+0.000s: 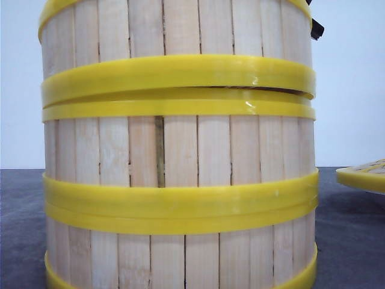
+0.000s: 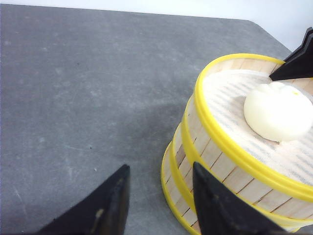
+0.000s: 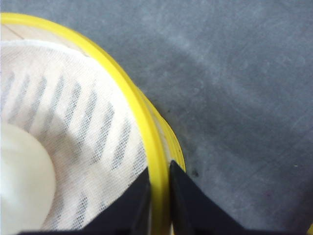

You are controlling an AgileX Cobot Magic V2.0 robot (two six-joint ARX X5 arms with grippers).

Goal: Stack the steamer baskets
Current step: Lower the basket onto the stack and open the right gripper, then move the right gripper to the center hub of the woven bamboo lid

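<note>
Three steamer baskets stand stacked close in front of the camera: top basket (image 1: 174, 27), middle basket (image 1: 180, 147), bottom basket (image 1: 180, 259). The top basket (image 2: 215, 132) holds a white cloth liner (image 3: 83, 112) and a white bun (image 2: 278, 110). My right gripper (image 3: 159, 166) is shut on the top basket's yellow rim (image 3: 142, 122), one finger inside and one outside. One of its fingertips (image 2: 297, 58) shows at the far rim. My left gripper (image 2: 160, 166) is open beside the stack, up near its top, with nothing between its fingers.
A flat yellow-rimmed lid (image 1: 364, 174) lies on the grey table (image 2: 88, 98) to the right of the stack. The table's far edge (image 2: 146, 13) meets a white wall.
</note>
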